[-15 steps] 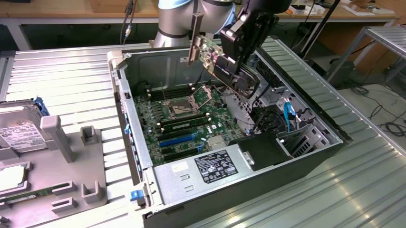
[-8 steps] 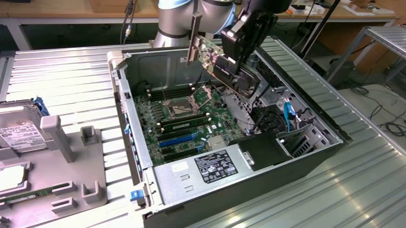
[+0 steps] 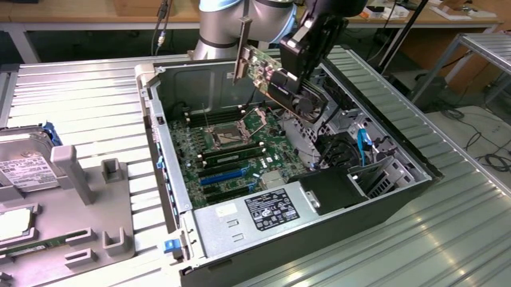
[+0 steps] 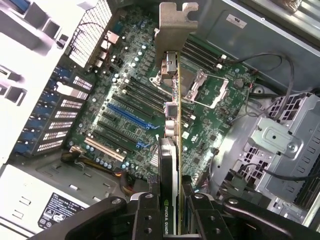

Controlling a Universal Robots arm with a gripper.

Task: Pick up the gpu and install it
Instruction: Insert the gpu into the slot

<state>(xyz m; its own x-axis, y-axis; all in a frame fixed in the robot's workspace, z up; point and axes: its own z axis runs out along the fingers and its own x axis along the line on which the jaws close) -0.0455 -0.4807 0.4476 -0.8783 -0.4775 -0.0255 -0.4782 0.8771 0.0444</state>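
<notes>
Ribbed metal table [image 3: 80, 89]; wooden bench [image 3: 56, 11] behind; cables [image 3: 496, 160] on grey floor [image 3: 487, 116].

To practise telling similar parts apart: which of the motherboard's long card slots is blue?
The long blue slot: the black slot beside it and the beige slot nearest the power supply differ in colour.

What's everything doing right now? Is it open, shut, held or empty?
computer case, lying on its side, open.
claw, shut on the gpu.
gpu, held in the air above the computer case, not plugged in.
blue slot, empty.
hard drive, lying flat outside the computer case.
</notes>
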